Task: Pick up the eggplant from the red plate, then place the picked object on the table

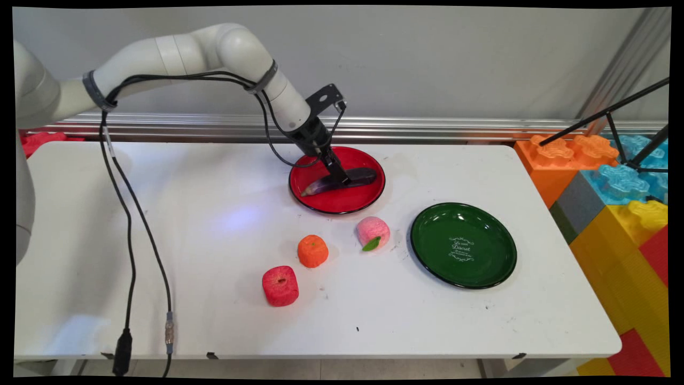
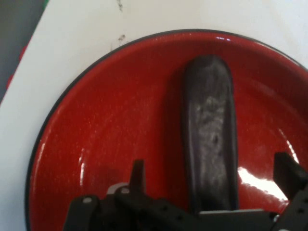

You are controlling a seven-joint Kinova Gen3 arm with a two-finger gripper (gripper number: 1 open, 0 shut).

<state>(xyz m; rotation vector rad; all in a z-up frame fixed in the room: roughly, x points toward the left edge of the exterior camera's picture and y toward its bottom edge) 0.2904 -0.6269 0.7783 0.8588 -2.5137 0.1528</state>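
Observation:
A dark purple eggplant (image 1: pixel 342 181) lies across a red plate (image 1: pixel 342 206) at the back middle of the table. My gripper (image 1: pixel 340 174) is down in that plate, right over the eggplant's middle. In the hand view the eggplant (image 2: pixel 211 130) runs up from between my two fingers, and the gripper (image 2: pixel 212 169) is open, with a gap on either side of it. The left finger (image 2: pixel 137 174) and the right one both stand clear of the eggplant over the red plate (image 2: pixel 110 125).
An empty green plate (image 1: pixel 464 245) sits to the right front. A pink peach with a green leaf (image 1: pixel 373 232), an orange fruit (image 1: pixel 312 251) and a red apple (image 1: pixel 280 285) lie in front of the red plate. Coloured blocks (image 1: pixel 614 214) stand at the right edge.

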